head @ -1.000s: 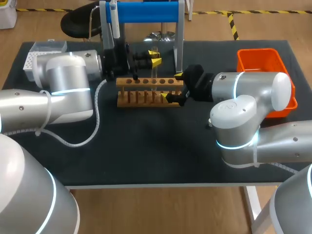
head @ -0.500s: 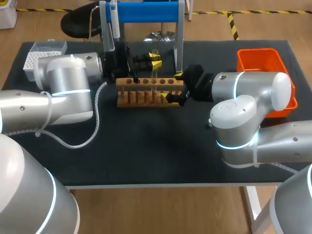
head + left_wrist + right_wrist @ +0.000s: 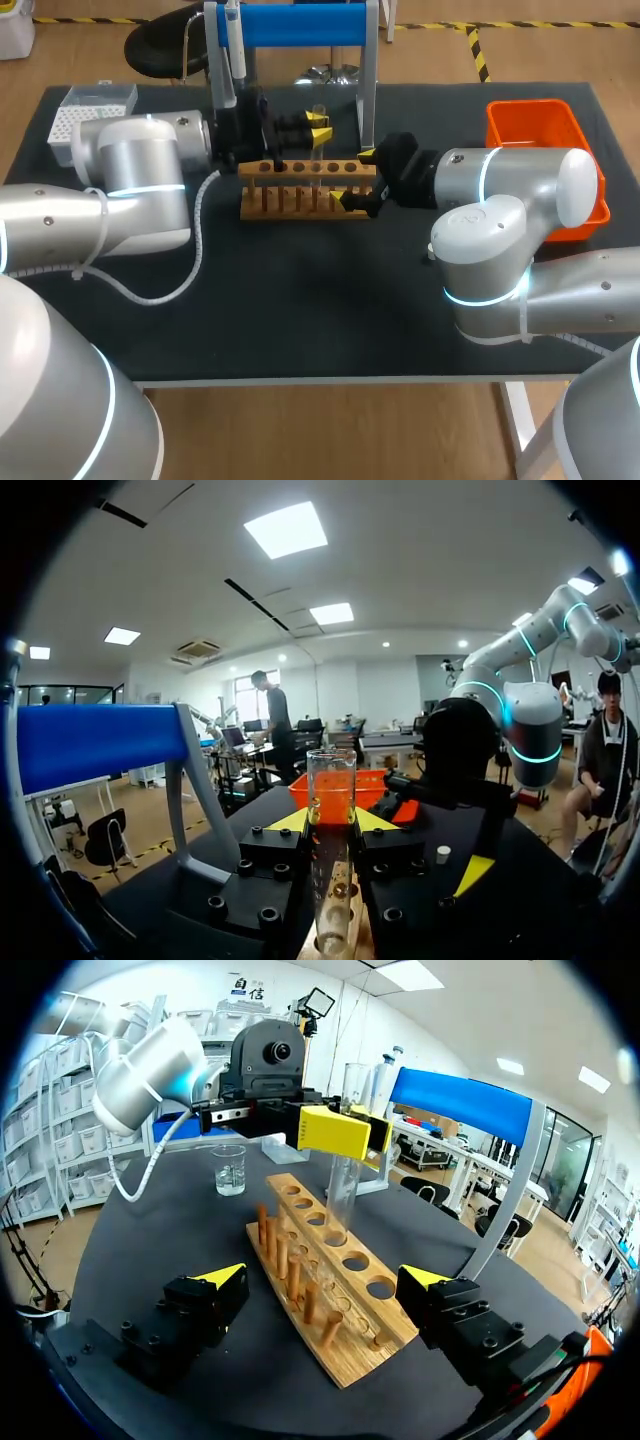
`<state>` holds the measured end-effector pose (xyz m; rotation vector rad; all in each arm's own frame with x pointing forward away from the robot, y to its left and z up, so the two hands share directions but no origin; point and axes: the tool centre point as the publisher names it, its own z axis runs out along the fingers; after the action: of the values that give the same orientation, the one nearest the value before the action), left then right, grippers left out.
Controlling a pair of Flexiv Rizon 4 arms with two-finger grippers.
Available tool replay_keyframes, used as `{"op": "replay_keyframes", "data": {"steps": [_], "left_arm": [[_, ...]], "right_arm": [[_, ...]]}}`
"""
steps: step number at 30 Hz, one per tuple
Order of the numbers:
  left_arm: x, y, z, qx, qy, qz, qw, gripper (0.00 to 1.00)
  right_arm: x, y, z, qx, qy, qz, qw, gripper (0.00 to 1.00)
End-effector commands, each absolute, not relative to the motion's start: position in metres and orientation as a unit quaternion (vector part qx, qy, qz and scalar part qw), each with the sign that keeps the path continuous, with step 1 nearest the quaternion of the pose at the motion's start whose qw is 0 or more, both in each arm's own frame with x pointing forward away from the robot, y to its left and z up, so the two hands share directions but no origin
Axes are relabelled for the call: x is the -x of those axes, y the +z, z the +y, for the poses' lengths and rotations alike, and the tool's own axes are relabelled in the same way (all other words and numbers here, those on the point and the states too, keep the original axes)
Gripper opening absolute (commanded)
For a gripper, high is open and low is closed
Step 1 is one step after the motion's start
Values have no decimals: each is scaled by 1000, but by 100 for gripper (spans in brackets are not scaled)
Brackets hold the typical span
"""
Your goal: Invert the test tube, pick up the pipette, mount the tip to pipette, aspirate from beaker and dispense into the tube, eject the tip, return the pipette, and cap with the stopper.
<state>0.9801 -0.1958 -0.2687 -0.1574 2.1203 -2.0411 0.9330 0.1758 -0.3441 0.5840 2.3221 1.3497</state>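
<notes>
Item: test tube [image 3: 319,110], clear glass, upright with its mouth uppermost, in the upper middle of the head view, over the wooden rack [image 3: 300,168]. Change noted: its rim now shows above the yellow tips, as it did a second ago, and we record that the tube has come down a little, the holding arm with it. In the right wrist view its lower end is at a middle hole of the rack, and we cannot tell whether it has gone in. Left gripper [image 3: 318,123]: closed on the tube from two sides, just under the rim. Right gripper [image 3: 356,177]: unmoved, fingers wide apart either side of the rack's right end, gripping nothing. Pipette [image 3: 232,40]: hanging on the blue stand [image 3: 300,22], untouched. Beaker [image 3: 229,1170]: on the table beyond the rack. We judge the first step to be in hand, the tube being lowered into the rack, with all later steps outstanding.
</notes>
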Motion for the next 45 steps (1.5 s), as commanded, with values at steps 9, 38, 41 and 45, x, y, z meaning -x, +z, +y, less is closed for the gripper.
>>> {"op": "replay_keyframes", "data": {"steps": [9,38,41,45], "left_arm": [[-982,-275,-196,51,-694,712,95,0],[-986,-282,-197,51,-692,716,79,100],[-986,-282,-197,53,-691,717,75,100],[-985,-280,-197,59,-685,723,66,100]], "right_arm": [[-933,-344,176,-208,482,829,195,100],[-933,-344,176,-208,482,829,195,100],[-933,-344,176,-208,482,829,195,100],[-933,-344,176,-208,482,829,195,100]]}}
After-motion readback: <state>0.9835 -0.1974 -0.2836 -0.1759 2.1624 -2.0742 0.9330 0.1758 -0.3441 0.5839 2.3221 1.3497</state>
